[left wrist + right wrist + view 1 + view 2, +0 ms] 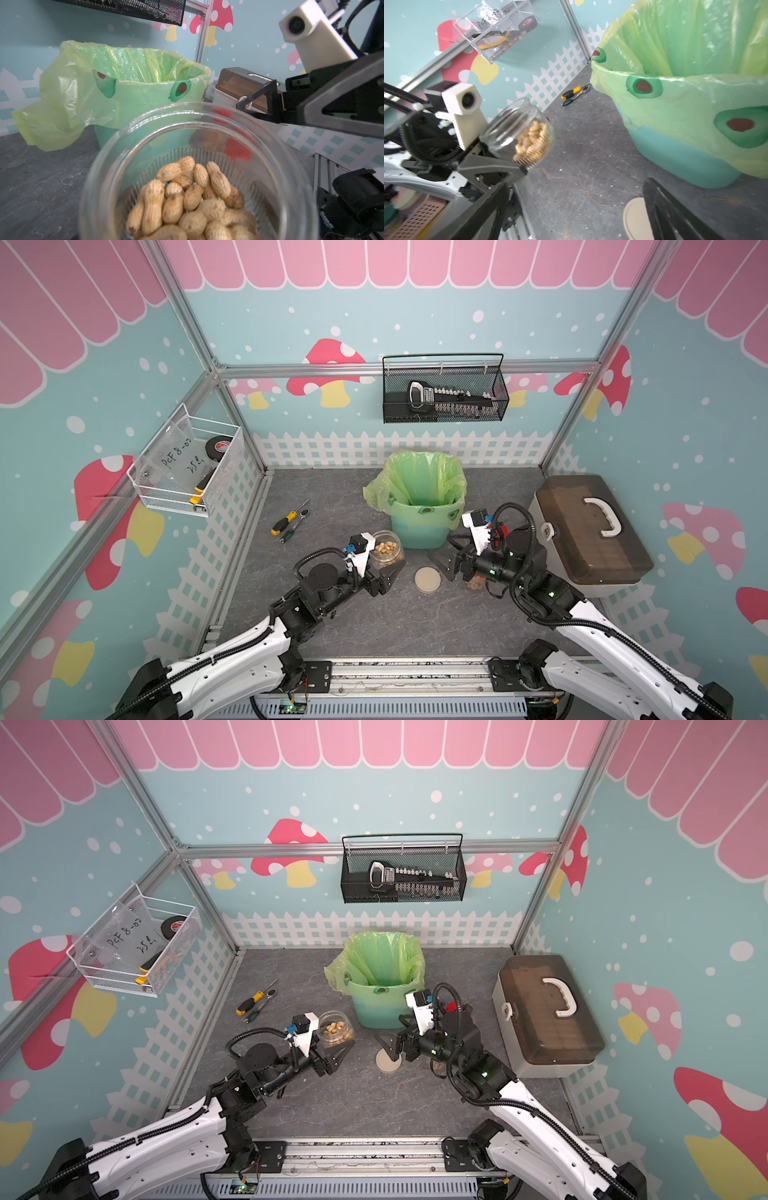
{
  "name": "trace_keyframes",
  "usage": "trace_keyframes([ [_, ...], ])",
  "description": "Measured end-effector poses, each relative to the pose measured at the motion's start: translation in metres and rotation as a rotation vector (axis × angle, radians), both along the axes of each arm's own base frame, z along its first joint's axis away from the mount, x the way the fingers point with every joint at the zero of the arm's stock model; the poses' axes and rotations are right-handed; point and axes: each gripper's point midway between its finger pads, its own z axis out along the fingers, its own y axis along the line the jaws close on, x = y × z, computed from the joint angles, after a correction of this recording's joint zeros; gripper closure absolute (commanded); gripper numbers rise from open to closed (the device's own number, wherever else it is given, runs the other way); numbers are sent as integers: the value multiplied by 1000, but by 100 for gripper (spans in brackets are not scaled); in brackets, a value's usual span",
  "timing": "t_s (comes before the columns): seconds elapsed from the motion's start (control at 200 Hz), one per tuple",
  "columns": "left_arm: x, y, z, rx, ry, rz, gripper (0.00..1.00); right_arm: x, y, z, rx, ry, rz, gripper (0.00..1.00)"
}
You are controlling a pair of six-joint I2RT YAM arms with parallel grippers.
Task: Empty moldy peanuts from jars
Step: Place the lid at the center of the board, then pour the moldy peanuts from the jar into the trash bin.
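DESK: What step is this?

PHOTOGRAPHER: The pour, not yet begun. The left gripper [384,563] holds an open jar [387,549] just left of the teal bin [415,533] and slightly nearer, fingers [492,166] clamped on the glass. The beige lid [428,580] lies flat on the table [332,626], to the jar's right.

DESK: And the right gripper [447,553]?

PHOTOGRAPHER: Fingers spread wide, holding nothing, poised by the lid's far-right edge.

DESK: Where are the moldy peanuts [187,199]?

PHOTOGRAPHER: Heaped in the bottom of the jar.

DESK: Which way does the jar point?

PHOTOGRAPHER: Mouth up, tipped back toward the left wrist. Its long axis sits nearer upright than level, leaning away from the bin.

DESK: What next?

PHOTOGRAPHER: My reading is to bring the open right gripper left to the jar and close it there while the left still holds on. Then the wrist rolls until the mouth faces down into the bag. Tilt too early and nuts land on the table.
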Motion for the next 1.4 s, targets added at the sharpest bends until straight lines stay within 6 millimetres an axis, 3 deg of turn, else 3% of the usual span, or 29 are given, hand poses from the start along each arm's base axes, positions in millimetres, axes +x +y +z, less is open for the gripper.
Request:
trace_keyframes([
  [0.155, -8, -23, -26, 92, 15, -42, 73, -1, 25, -7, 84, 155, 113, 1],
  [0.235, -9, -26, -29, 113, 7, -38, 73, -4, 30, -9, 109, 208, 141, 1],
  [0.43, -7, -24, -16, 88, -37, -10, 73, -8, 35, 7, 166, 226, 177, 1],
  [0.68, -6, -23, -11, 83, -50, -4, 73, -2, 36, 12, 202, 229, 176, 1],
  [0.966, -5, -24, -9, 91, -65, -2, 73, 11, 56, -13, 239, 393, 211, 1],
  [1.206, -4, -23, -8, 95, -73, 2, 72, 4, 64, -6, 286, 453, 253, 2],
  [1.401, -6, -19, 2, 81, -98, 10, 72, -1, 85, -18, 286, 563, 312, 8],
])
